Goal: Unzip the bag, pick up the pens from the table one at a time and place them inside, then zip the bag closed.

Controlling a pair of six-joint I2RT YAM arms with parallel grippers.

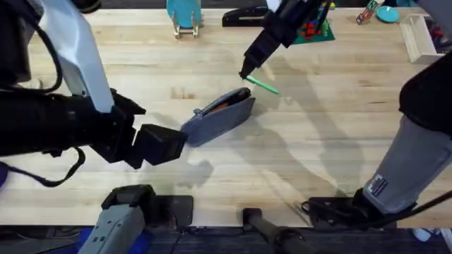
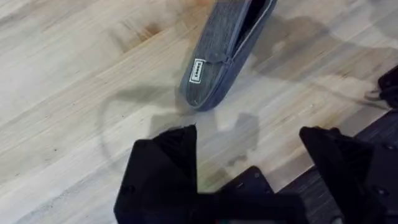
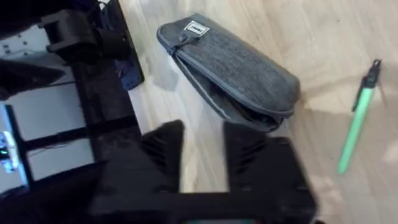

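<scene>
**Pouch partly open mid-bench, green pen beyond it**

The left end effector (image 1: 185, 137) sits with fingers spread apart, empty, just beside the bag's (image 1: 220, 116) near end. The bag lies mid-bench (image 1: 318, 148), its zipper partly open. Beyond it the green pen (image 1: 263, 85) lies beside the right end effector (image 1: 246, 73), fingers parted, empty

Unzipped grey bag (image 1: 220, 116), green pen (image 1: 264, 85) beside, table (image 1: 339, 134)
</scene>
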